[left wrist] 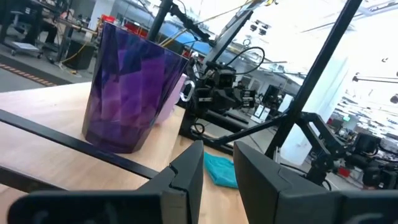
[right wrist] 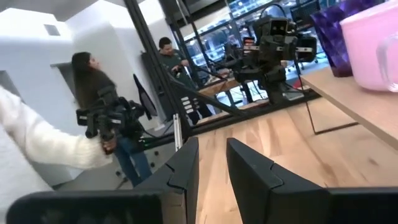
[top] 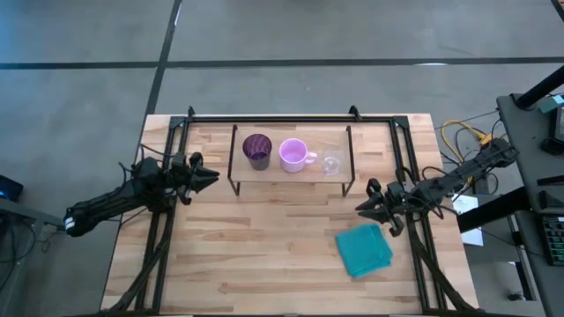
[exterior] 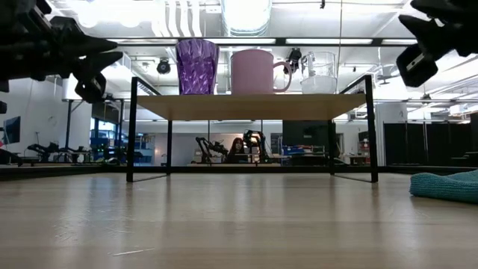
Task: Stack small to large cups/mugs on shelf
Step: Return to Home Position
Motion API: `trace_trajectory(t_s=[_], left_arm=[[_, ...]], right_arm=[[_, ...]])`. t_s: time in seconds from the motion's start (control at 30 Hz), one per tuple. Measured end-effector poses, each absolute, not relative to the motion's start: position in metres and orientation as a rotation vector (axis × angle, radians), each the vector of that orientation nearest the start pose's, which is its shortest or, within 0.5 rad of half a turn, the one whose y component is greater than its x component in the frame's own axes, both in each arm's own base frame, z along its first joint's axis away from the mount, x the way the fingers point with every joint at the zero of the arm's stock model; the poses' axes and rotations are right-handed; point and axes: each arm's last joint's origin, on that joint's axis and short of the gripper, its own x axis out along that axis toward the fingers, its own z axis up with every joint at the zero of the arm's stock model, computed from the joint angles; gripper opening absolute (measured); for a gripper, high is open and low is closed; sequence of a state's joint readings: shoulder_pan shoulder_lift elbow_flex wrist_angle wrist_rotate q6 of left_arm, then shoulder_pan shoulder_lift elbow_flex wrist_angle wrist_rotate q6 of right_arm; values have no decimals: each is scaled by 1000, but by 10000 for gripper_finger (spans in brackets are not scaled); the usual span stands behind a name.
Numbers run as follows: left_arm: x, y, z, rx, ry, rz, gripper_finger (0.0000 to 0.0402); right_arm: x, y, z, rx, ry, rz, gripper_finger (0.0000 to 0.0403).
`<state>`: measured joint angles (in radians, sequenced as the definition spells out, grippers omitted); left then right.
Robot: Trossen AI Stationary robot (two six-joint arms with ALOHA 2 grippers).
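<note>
- The shelf (top: 291, 180) is sitting at the far middle of the wooden table (top: 256, 264), its light top board (exterior: 246, 107) carrying all three vessels in one row (side by side, none nested in another).
- The purple tumbler (top: 256, 150) is standing upright at the row's left end in the high view, nearest the left arm.
- The pink mug (top: 293, 155) is standing in the middle, just beside the tumbler, its handle pointing toward the clear glass cup (top: 331, 162), which is occupying the right end.
- The left gripper (top: 211, 175) is hovering off the shelf's left end, apart from it; its fingers (left wrist: 186, 171) are showing a narrow gap and are gripping nothing, with the tumbler (left wrist: 130, 93) ahead of them.
- The right gripper (top: 359, 208) is hanging near the shelf's right front leg, above the table; its fingers (right wrist: 183, 165) are likewise parted a little and carrying nothing.
- The teal cloth (top: 365, 249) is lying folded on the table, nearer the front than the right gripper and well apart from the shelf.
</note>
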<state>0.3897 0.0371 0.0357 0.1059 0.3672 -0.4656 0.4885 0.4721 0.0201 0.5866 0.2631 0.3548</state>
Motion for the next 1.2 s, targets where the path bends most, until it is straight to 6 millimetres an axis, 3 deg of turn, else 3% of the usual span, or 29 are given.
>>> trace_trajectory(t_s=[0.33, 1.2], left_arm=[[93, 27, 173, -458, -25, 18, 75], [95, 28, 168, -490, -14, 34, 75]], right_arm=[[115, 53, 177, 402, -52, 237, 77], [116, 51, 160, 418, 108, 154, 77]])
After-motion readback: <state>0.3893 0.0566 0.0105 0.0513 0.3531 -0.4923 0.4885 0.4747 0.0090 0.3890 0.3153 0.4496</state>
